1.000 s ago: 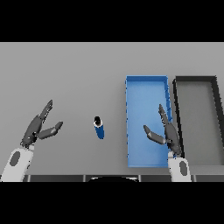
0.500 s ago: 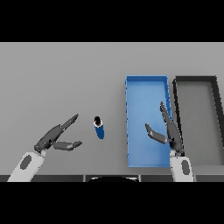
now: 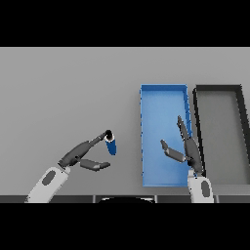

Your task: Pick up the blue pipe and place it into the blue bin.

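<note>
My left hand (image 3: 80, 155): spread wide, fingertips touching the blue pipe (image 3: 111, 144)
My right hand (image 3: 188, 149): relaxed, over the blue bin (image 3: 163, 100)
Pipe: left of the bin

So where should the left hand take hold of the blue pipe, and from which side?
Grip the blue pipe around its mid-body, coming from its left, where the open left hand already reaches its dark top end. It is short and cylindrical, so fingers and thumb would probably close best across its width.
</note>
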Tool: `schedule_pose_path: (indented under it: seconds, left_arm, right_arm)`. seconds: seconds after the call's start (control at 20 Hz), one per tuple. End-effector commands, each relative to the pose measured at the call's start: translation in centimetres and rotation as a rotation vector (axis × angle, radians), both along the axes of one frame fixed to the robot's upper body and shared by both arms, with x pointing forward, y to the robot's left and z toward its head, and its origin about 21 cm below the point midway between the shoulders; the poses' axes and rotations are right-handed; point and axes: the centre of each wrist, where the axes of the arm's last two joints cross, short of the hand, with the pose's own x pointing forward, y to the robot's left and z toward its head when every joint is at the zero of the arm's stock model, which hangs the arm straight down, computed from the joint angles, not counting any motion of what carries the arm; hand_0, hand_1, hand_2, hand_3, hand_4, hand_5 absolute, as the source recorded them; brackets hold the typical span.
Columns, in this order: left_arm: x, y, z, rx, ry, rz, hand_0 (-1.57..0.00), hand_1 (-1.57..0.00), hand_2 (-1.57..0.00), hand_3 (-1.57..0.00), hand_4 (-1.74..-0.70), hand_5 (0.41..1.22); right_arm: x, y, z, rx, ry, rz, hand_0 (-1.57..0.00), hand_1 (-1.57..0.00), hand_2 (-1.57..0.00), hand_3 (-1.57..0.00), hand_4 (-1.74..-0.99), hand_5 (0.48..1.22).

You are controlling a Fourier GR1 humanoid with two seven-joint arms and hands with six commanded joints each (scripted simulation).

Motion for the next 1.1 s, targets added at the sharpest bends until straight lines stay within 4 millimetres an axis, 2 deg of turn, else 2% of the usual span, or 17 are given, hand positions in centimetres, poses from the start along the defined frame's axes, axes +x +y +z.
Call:
schedule_pose_path:
  seconds: [0.0,0.15,0.3,0.35,0.5,0.55,0.6,0.65,0.7,0.75,0.8,0.9,1.05]
  left_arm:
    - [0.4,-0.4,-0.1,-0.007,0.001,-0.007,0.0,0.0,0.0,0.0,-1.11,0.447]
    - [1.4,-2.7,-1.1,-0.023,0.053,-0.022,0.0,0.0,0.0,0.0,-1.12,0.448]
    - [1.9,-4.2,-1.9,-0.016,-0.002,-0.024,0.0,0.0,0.0,0.0,-1.08,0.442]
    - [2.3,-4.6,-2.2,-0.019,-0.006,-0.027,0.0,0.0,0.0,0.0,-1.07,0.445]
    - [2.8,-5.8,-2.7,-0.103,0.015,-0.042,0.0,0.0,-0.02,-0.02,-1.11,0.507]
    - [2.9,-5.9,-2.8,-0.139,0.013,-0.039,0.0,-0.03,-0.11,-0.1,-1.14,0.55]
    - [3.1,-6.3,-2.9,-0.17,0.032,-0.024,-0.02,-0.16,-0.29,-0.26,-1.21,0.607]
    - [3.1,-6.7,-3.1,-0.205,0.048,-0.007,-0.19,-0.35,-0.48,-0.52,-1.25,0.73]
    - [3.1,-7.1,-3.2,-0.222,0.066,0.008,-0.44,-0.59,-0.7,-0.72,-1.35,0.828]
    - [2.9,-7.3,-3.3,-0.232,0.054,0.013,-0.67,-0.79,-0.87,-0.88,-1.42,0.906]
    - [2.7,-7.0,-3.5,-0.245,0.047,0.018,-0.85,-0.94,-1.01,-1.0,-1.48,0.969]
    - [2.0,-7.4,-3.4,-0.259,0.043,0.008,-1.11,-1.17,-1.21,-1.16,-1.57,1.06]
    - [1.8,-7.8,-3.2,-0.23,-0.016,0.017,-1.33,-1.37,-1.39,-1.31,-1.65,1.139]
  right_arm:
    - [0.2,-0.3,0.3,-0.009,0.001,-0.007,0.0,0.0,0.0,0.0,-1.276,0.613]
    - [0.3,-0.7,0.1,-0.003,0.016,-0.017,0.0,0.0,0.0,0.0,-1.274,0.605]
    - [-0.2,-0.3,-0.1,-0.004,0.009,-0.013,0.0,0.0,0.0,0.0,-1.265,0.597]
    - [-0.2,-0.7,0.1,-0.004,0.008,-0.015,0.0,0.0,0.0,0.0,-1.267,0.598]
    - [-0.1,-0.8,0.0,0.0,0.008,-0.019,0.0,0.0,0.0,0.0,-1.267,0.6]
    - [-0.1,-0.7,0.0,0.002,0.005,-0.018,0.0,0.0,0.0,0.0,-1.266,0.601]
    - [-0.2,-0.6,-0.3,-0.002,0.008,-0.019,0.0,0.0,0.0,0.0,-1.261,0.6]
    - [0.1,-0.7,-0.3,-0.005,0.017,-0.023,0.0,0.0,0.0,0.0,-1.26,0.6]
    - [0.1,-0.9,-0.3,-0.007,0.013,-0.024,0.0,0.0,0.0,0.0,-1.259,0.602]
    - [0.1,-0.9,0.1,-0.003,-0.008,-0.017,0.0,0.0,0.0,0.0,-1.259,0.605]
    - [0.0,-0.7,-0.3,-0.001,0.007,-0.013,0.0,0.0,0.0,0.0,-1.261,0.609]
    - [0.3,-0.7,0.0,-0.005,0.0,-0.012,0.0,0.0,0.0,0.0,-1.259,0.614]
    - [0.1,-0.7,-0.1,-0.008,0.003,-0.01,0.0,0.0,0.0,0.0,-1.255,0.616]
